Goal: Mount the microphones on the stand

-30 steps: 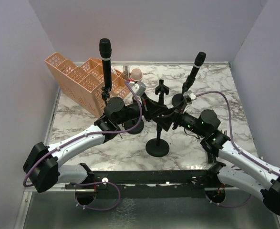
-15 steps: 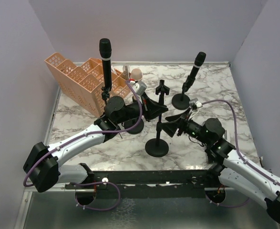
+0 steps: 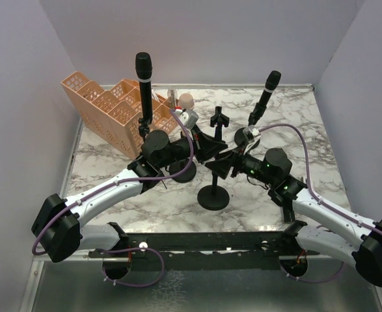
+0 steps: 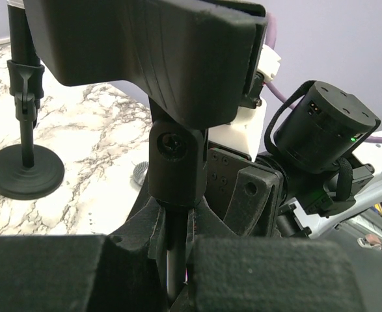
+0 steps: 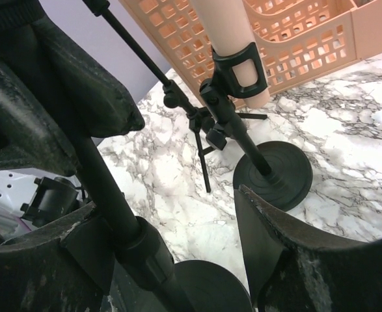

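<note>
The middle stand has an empty clip [image 3: 220,119] and a round base [image 3: 214,197]. My left gripper [image 3: 207,147] is shut on its thin pole [image 4: 170,250] just under the clip joint [image 4: 177,153]. My right gripper [image 3: 225,166] is open around the same pole lower down. The pole [image 5: 103,179] lies against its left finger, and the right finger [image 5: 275,253] stands well apart. The base also shows in the right wrist view [image 5: 210,286]. A black microphone [image 3: 143,75] sits on the left stand and another [image 3: 267,90] on the right stand. A peach microphone [image 5: 233,32] sits in a clip.
An orange basket [image 3: 103,107] stands at the back left. The peach microphone's stand base [image 5: 273,172] lies just beyond my right gripper. The right stand's base [image 3: 245,136] is behind my right arm. Walls close in on both sides and the back.
My right gripper pulled back from the middle stand, then came forward and left again around its pole. My left gripper has stayed shut on the pole.
</note>
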Tool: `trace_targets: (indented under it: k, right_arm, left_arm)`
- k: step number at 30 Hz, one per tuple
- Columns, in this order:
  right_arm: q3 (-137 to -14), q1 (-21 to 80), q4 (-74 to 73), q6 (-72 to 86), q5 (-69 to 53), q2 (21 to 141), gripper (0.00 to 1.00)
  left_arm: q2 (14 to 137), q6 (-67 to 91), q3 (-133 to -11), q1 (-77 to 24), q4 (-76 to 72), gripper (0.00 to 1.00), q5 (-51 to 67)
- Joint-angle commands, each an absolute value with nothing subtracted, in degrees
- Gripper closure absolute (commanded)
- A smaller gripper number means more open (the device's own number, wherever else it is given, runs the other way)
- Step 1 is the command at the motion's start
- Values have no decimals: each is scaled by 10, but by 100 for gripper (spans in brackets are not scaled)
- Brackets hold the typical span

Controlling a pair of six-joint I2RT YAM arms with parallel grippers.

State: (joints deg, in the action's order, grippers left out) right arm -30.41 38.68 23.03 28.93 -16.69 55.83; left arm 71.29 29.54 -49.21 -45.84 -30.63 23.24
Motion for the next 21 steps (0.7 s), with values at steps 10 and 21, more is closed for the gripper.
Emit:
trace_targets:
  k: [10,21]
  right_arm:
    - [-281,381,223,308,-212,511,40]
    - [-276,381,203,306,-250,488,54]
  left_arm:
    - [695,339,-508,-471,-362,100,258]
    - [692,334,-509,-471,-362,100,253]
